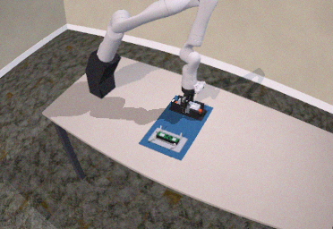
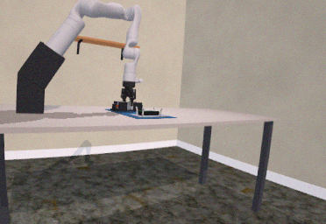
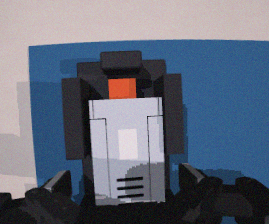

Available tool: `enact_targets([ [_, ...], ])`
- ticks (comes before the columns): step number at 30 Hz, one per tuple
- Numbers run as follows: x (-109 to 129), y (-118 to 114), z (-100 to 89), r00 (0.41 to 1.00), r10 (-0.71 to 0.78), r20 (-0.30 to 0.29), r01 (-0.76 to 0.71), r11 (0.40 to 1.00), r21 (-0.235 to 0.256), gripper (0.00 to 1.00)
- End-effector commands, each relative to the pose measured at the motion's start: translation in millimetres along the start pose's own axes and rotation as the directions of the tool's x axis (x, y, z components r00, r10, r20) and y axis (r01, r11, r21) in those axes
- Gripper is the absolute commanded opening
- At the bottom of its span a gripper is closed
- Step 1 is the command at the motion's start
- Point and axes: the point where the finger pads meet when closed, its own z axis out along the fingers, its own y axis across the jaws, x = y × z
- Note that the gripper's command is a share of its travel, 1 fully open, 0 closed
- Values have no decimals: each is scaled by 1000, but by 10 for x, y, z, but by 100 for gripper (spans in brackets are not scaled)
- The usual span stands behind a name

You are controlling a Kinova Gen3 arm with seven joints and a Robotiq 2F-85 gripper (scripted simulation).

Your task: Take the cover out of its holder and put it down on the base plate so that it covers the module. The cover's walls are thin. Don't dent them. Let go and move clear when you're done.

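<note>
The light grey cover [image 3: 127, 150] sits in its dark holder [image 3: 121, 107], which has an orange tab [image 3: 122, 88] at its far end. In the top view the holder [image 1: 190, 107] stands at the far end of the blue mat [image 1: 176, 128]. The base plate with the green module [image 1: 168, 138] lies at the mat's near end, uncovered. My gripper [image 3: 125, 179] is open, with one finger on each side of the cover's near end, low over the holder. The cover's near end is between the fingers. The gripper also shows in the top view [image 1: 185, 98] and in the exterior view [image 2: 128, 96].
The robot's dark base [image 1: 102, 73] stands at the table's back left. A wooden wall rail [image 2: 107, 44] runs behind the arm. The table edge runs close in front of the mat.
</note>
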Motion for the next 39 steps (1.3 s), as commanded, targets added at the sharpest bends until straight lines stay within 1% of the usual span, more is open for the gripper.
enact_targets([
  [1,37,24,26,1000,4,-7,-4,1000,0,100],
  [7,37,24,26,1000,4,-7,-4,1000,0,100],
  [8,7,9,16,1000,0,-1,0,1000,0,100],
  [17,50,25,20,1000,4,-7,-4,1000,0,100],
  [24,50,25,20,1000,4,-7,-4,1000,0,100],
  [25,21,16,19,1000,2,-3,-2,1000,-1,100],
  [39,55,23,11,1000,4,-7,-4,1000,0,100],
])
